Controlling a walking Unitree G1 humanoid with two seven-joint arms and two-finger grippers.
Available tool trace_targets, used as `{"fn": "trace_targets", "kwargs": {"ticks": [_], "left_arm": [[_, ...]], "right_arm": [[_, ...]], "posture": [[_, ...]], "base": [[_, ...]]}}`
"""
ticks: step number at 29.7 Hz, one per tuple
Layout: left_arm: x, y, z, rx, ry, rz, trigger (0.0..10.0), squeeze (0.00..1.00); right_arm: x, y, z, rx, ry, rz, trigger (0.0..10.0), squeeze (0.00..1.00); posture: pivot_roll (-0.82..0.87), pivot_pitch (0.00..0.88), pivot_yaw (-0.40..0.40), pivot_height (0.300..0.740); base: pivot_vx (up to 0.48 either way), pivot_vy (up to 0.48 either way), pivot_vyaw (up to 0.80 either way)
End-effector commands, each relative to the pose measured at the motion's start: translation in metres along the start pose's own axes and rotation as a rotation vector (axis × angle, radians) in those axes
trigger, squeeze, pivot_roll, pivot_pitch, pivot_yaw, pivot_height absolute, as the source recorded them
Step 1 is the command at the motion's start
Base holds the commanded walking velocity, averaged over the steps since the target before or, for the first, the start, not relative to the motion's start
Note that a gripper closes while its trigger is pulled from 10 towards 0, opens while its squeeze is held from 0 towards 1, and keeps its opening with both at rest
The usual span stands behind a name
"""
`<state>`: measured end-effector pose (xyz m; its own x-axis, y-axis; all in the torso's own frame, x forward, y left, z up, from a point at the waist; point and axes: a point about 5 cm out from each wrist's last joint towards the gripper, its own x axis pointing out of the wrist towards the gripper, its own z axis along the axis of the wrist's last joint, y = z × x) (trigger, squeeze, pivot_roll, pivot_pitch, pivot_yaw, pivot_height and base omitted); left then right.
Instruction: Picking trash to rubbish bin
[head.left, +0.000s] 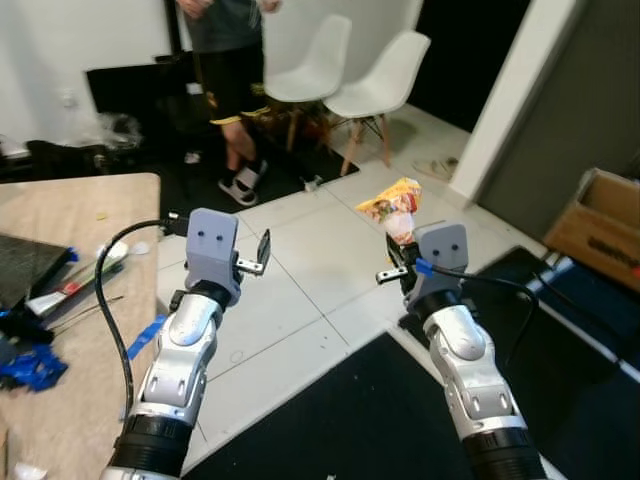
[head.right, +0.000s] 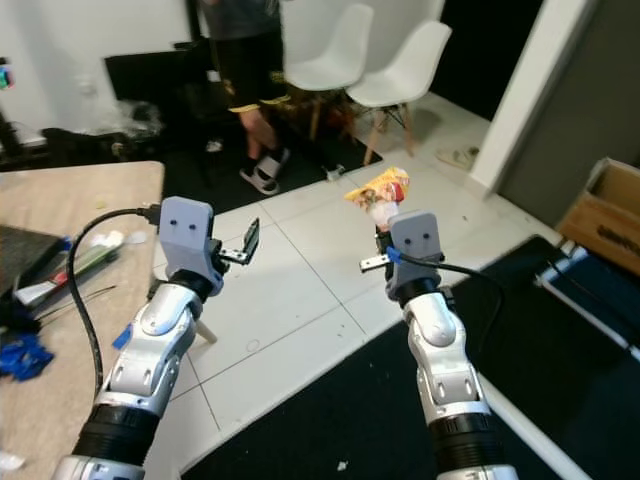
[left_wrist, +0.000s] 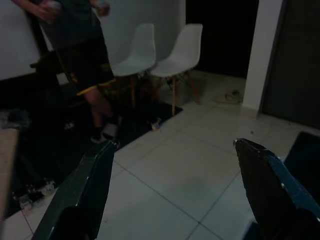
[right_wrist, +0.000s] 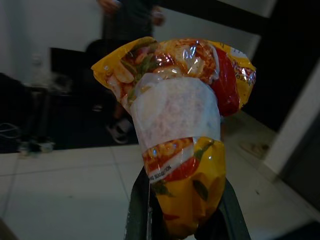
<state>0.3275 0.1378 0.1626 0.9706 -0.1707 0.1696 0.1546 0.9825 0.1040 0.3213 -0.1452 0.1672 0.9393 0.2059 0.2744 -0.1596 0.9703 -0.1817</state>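
Low in the frame, two silver, ribbed metal arms reach forward over glossy white floor tiles (head.left: 300, 260) and a matte black mat (head.left: 370, 420). The right claw (head.left: 398, 262), at centre right, has its two black fingers closed on the bottom of a crinkled snack packet (right_wrist: 177, 135), a shiny yellow plastic wrapper with red print and a pale translucent band around its middle, held upright in the air above the floor. The left claw (left_wrist: 175, 190), at centre left, holds nothing, its flat, tapered black fingers (left_wrist: 87, 190) spread wide apart. At the left edge lies a pale wood-grain worktop (head.left: 90, 200) carrying a dark flat slab, pens and blue scraps. At the right edge sits an open brown cardboard box (head.left: 600, 225). Farther off, at the top, a person (head.left: 230, 70) in dark shorts and sandals stands beside two moulded white chairs (head.left: 350, 70) on slanted wooden legs.
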Motion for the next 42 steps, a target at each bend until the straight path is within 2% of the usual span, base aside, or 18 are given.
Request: {"fn": "trace_targets", "kwargs": {"ticks": [1,18,27,33,38,42], "left_arm": [[0.0006,-0.0034,0.0003,0.001,0.002,-0.014,10.0,0.00],[0.0007,-0.0029,-0.0008,0.000,0.014,-0.016,10.0,0.00],[0.0021,-0.0042,-0.0047,-0.021,0.057,-0.019,10.0,0.00],[0.0029,-0.0016,-0.0084,0.039,0.092,-0.010,10.0,0.00],[0.0023,-0.0013,-0.0094,-0.013,0.101,0.003,10.0,0.00],[0.0027,-0.0005,-0.0091,-0.005,0.107,0.013,10.0,0.00]], "right_arm": [[-0.0021,-0.0040,-0.0020,-0.005,0.014,-0.014,10.0,0.00],[-0.0027,-0.0027,-0.0040,0.004,0.028,-0.022,10.0,0.00],[-0.0028,-0.0046,-0.0054,0.000,0.036,-0.031,10.0,0.00],[-0.0023,-0.0048,-0.0055,0.004,0.038,-0.036,10.0,0.00],[-0.0025,-0.0047,-0.0065,0.007,0.043,-0.039,10.0,0.00],[-0.0026,-0.0045,-0.0073,0.007,0.047,-0.040,10.0,0.00]], "posture": [[-0.10,0.065,-0.027,0.740],[-0.10,0.082,-0.021,0.740],[-0.10,0.086,-0.021,0.740],[-0.10,0.085,-0.019,0.740],[-0.10,0.085,-0.017,0.740],[-0.10,0.086,-0.018,0.740]], "base": [[0.000,0.000,-0.80],[0.000,0.000,-0.80],[0.000,0.000,-0.80],[0.000,0.000,-0.80],[0.000,0.000,-0.80],[0.000,0.000,-0.80]]}}
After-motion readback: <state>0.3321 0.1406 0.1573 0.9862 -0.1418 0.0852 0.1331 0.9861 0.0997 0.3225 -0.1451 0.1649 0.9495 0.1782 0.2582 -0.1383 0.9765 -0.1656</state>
